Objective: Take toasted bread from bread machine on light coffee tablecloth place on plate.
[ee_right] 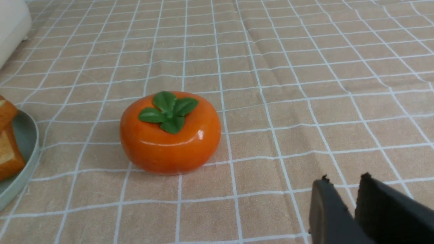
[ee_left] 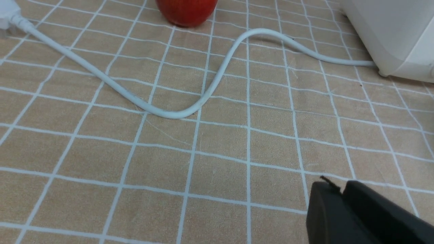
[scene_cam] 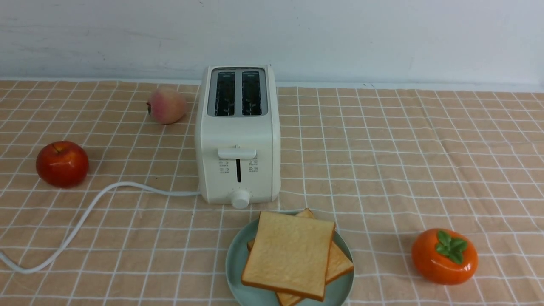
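Two slices of toasted bread lie stacked on the plate at the front centre, the top slice over a turned lower slice. Behind them stands the bread machine, both of its top slots empty. All of it rests on the light coffee tablecloth. Neither arm shows in the front view. In the left wrist view my left gripper hovers over bare cloth near the toaster's corner, fingers together, holding nothing. In the right wrist view my right gripper has a narrow gap between its fingers and is empty, with the plate rim far to one side.
The toaster's white cord snakes over the cloth at the left. A red apple sits at the left, a peach beside the toaster at the back left, and an orange persimmon at the front right. A white wall closes the back.
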Controlling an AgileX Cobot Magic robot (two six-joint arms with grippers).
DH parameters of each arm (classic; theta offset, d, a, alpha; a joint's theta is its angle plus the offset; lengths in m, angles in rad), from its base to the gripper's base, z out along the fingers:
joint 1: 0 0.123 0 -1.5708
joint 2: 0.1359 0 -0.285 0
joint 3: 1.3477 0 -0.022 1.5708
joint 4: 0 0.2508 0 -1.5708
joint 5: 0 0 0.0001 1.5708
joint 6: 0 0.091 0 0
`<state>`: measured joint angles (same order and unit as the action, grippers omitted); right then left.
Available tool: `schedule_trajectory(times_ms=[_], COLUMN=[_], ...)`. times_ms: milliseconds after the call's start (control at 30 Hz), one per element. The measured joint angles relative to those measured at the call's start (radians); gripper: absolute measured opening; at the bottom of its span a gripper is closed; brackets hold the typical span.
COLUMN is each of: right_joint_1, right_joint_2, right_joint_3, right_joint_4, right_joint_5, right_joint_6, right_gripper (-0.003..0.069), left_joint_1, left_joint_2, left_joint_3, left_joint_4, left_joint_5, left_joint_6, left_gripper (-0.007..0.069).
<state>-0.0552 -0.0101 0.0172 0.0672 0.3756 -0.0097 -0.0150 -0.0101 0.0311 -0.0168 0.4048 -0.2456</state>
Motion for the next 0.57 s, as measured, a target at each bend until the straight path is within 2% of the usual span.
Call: schedule_trajectory(times_ms=[567], right_joint_1=[0.021], right_joint_2=[0.000], right_joint_3=[0.000], right_joint_4=[0.000], right_joint_5=[0.000], right_joint_6=[0.000], right_gripper=[0.0162], left_joint_1=[0.000], left_joint_2=[0.000], left_joint_3=[0.000], left_joint_4=[-0.002], left_joint_5=[0.000], left_joint_6=[0.000], left_gripper=[0.0059])
